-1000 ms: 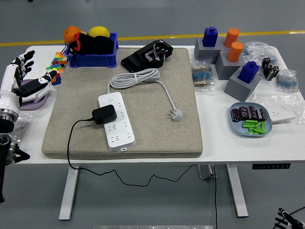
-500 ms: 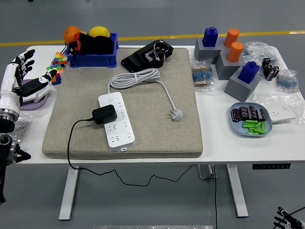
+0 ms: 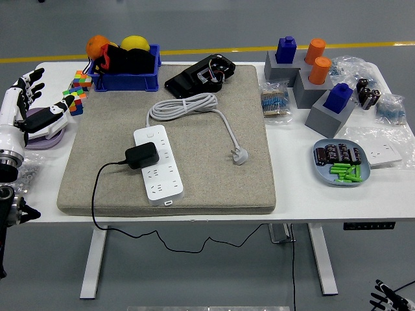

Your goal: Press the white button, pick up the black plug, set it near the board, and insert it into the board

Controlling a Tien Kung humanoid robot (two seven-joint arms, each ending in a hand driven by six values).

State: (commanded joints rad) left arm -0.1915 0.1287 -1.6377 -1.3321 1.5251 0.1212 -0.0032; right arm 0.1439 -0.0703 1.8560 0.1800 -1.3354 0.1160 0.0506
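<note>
— What is being shown at the table's left edge?

— The left hand [image 3: 29, 107] is being held over the white table [image 3: 295, 194] at its left edge, fingers [image 3: 32, 81] spread and pointed upward, nothing being grasped. A colour cube [image 3: 76, 92] and a blue bin [image 3: 126, 72] of fruit are being kept just right of it.

— And the task's things?

— The white power strip [image 3: 159, 163] is being displayed on the grey mat [image 3: 214, 175], left of centre. The black plug [image 3: 142, 155] is being seated on the strip's middle sockets, its cable [image 3: 97, 194] being trailed off the mat's near-left side and under the table. The white button cannot be told apart on the strip. The strip's own white cord [image 3: 185, 105] is being coiled behind, its plug [image 3: 240, 155] lying to the right.

— Farther right?

— Grey blocks [image 3: 327, 113] with blue and orange pegs are being stored by a plate [image 3: 342, 162] of green parts. The right hand [image 3: 389, 299] is being glimpsed at the lower right corner, below the table; its grip cannot be told.
</note>
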